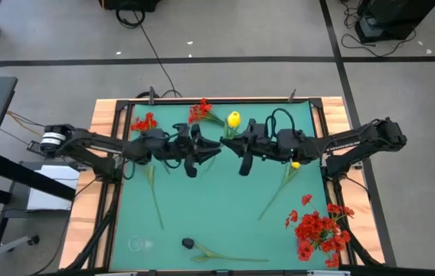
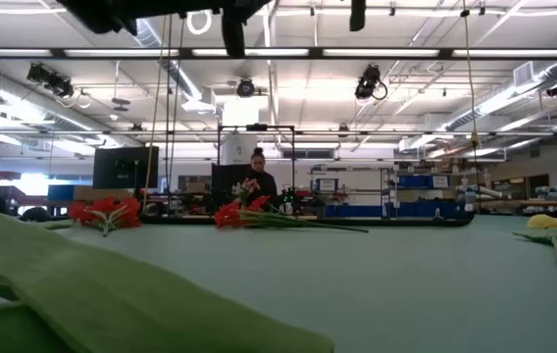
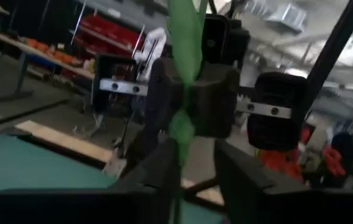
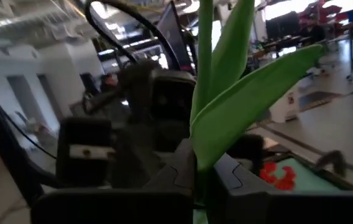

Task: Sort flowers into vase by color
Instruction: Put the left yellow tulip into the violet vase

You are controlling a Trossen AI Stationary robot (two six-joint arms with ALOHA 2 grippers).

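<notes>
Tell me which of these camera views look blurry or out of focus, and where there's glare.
Left wrist view: smeared throughout, the green stem and the right gripper beyond it soft. Right wrist view: the leaf is fairly sharp, the background hazy, bright ceiling glare. Low view: a big blurred leaf close to the lens, ceiling lights flaring. High view: evenly lit, sharpest overall.
</notes>
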